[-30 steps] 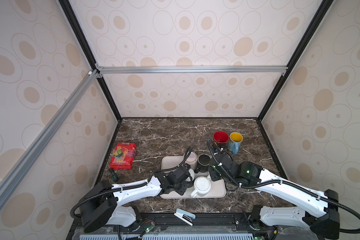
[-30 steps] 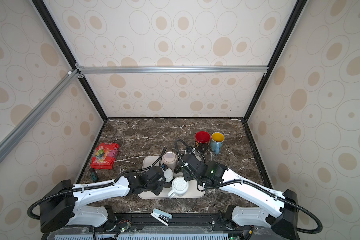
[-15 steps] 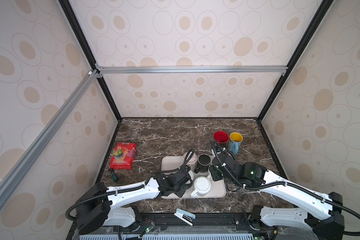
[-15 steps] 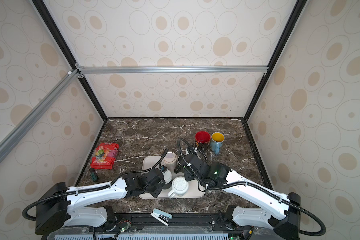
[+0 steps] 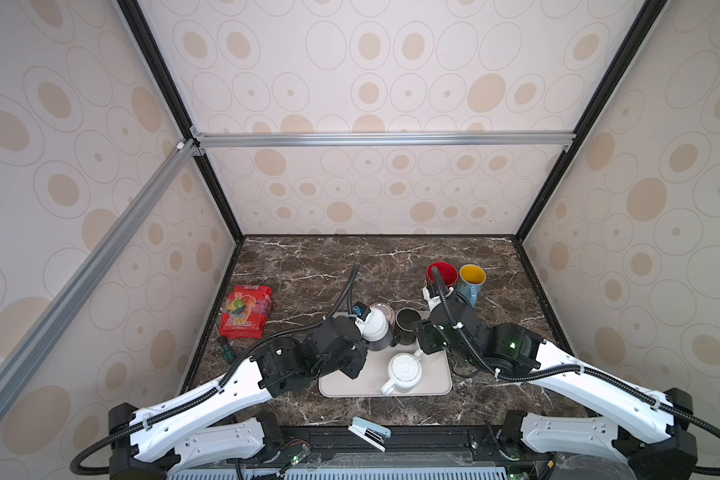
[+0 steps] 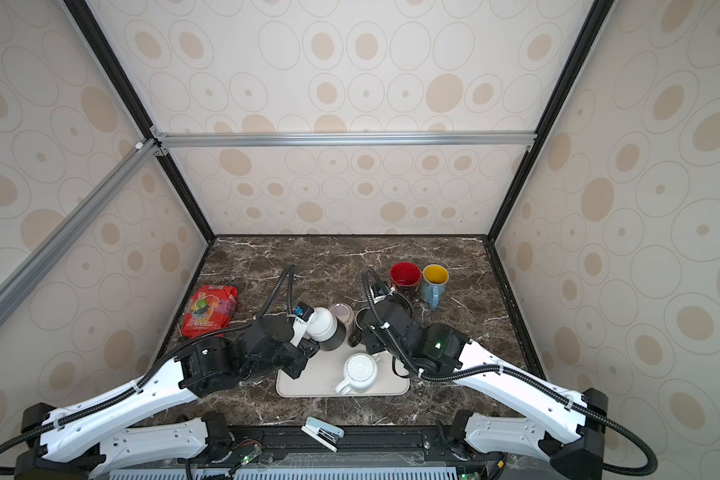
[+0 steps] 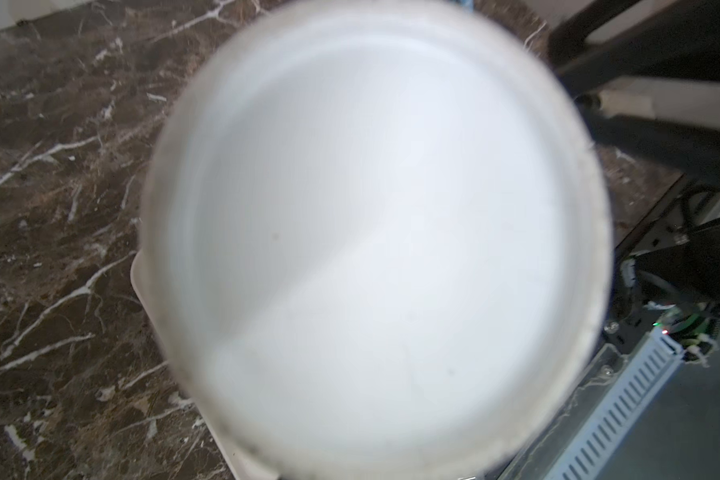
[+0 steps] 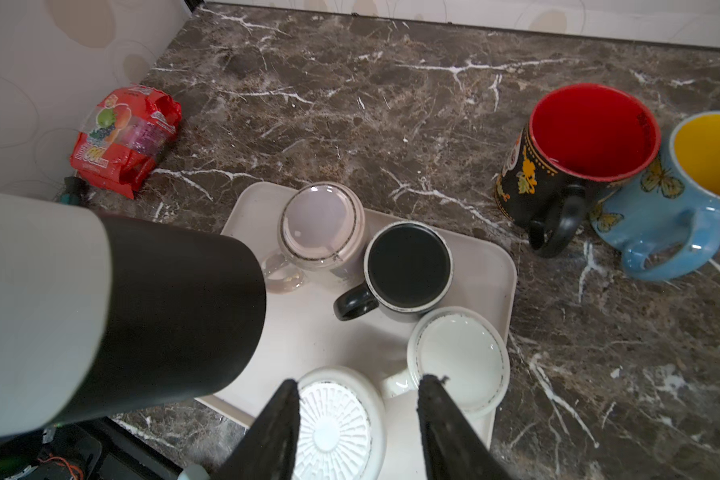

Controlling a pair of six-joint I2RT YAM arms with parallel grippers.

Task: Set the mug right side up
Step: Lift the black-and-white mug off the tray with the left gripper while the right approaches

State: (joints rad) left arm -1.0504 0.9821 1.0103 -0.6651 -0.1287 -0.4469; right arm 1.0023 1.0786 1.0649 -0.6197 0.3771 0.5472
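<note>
My right hand (image 8: 360, 382) hovers empty, jaws apart, over the tray's (image 5: 437, 384) near end. Since a second ago my left hand (image 5: 360, 336), clamped on the two-tone mug (image 6: 324, 328), has raised it clear of the tray and tipped it a little. I judge the turn only just begun.

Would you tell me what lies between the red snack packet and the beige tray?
Only bare brown marble tabletop separates the red snack packet from the beige tray, shown in the right wrist view.
</note>
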